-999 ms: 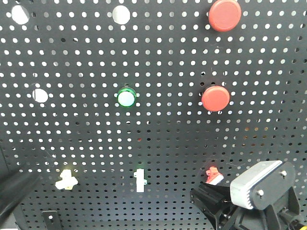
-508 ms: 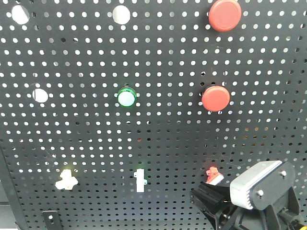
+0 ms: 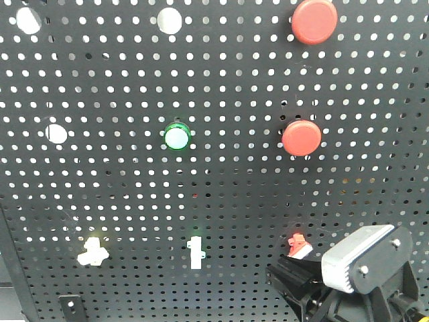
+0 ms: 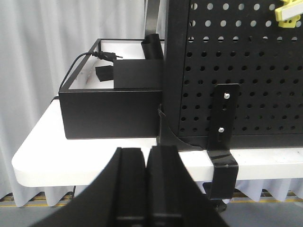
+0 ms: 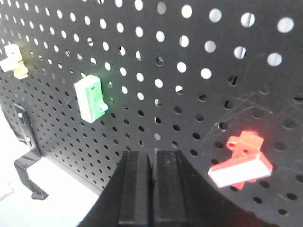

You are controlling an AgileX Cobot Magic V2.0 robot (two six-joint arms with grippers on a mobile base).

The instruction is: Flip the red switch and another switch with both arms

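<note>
The red switch [image 3: 297, 245] is low on the right of the black pegboard [image 3: 221, 201], its white lever tip pointing down-right. In the right wrist view the red switch [image 5: 244, 158] lies just right of my right gripper [image 5: 154, 156], which is shut and empty, not touching it. From the front, the right gripper [image 3: 275, 274] sits just below-left of that switch. The pale yellow switch [image 3: 92, 253] is at the lower left. My left gripper [image 4: 147, 153] is shut and empty, low by the board's left foot, with the yellow switch [image 4: 289, 14] far up-right.
A slim white upright switch [image 3: 196, 253] stands between the two toggles. Two round red buttons [image 3: 301, 137], a green-ringed button [image 3: 177, 137] and white caps sit higher up. A black box [image 4: 111, 111] with a cable rests on the white table [image 4: 57, 161]; a bracket [image 4: 223, 137] clamps the board.
The left gripper, seen at the lower left of the front view a second ago, has dropped out of that view. The right gripper and the switches have not moved.
</note>
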